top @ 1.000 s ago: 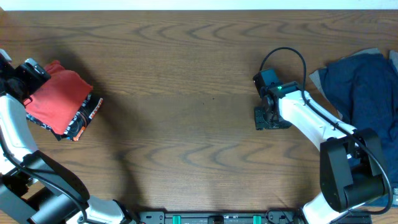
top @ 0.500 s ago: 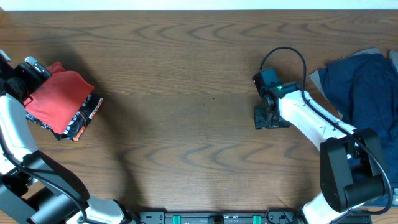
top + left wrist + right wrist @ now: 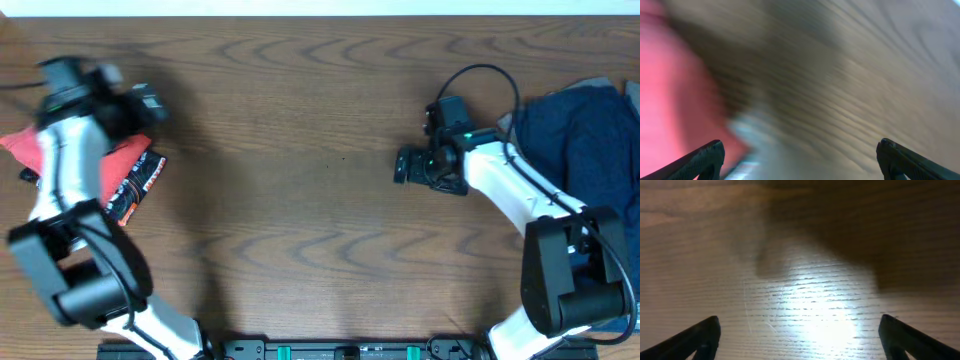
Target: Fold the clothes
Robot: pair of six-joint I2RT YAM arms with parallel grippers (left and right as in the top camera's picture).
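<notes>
- Overhead: the coral-red T-shirt [image 3: 18,146] is lying folded at the left edge of the tabletop [image 3: 300,200], on a black printed garment [image 3: 140,178]; the navy garment [image 3: 585,150] is lying crumpled at the right edge. Being soft, light cloth, it is likely going to drape and slip, so pinching a hem corner is looking wisest; the bare middle is offering spreading room.
- Left wrist: blurred; the left jaws are standing apart, empty, beside the coral-red T-shirt.
- Right wrist: the right jaws are gaping, empty, over bare wood.
</notes>
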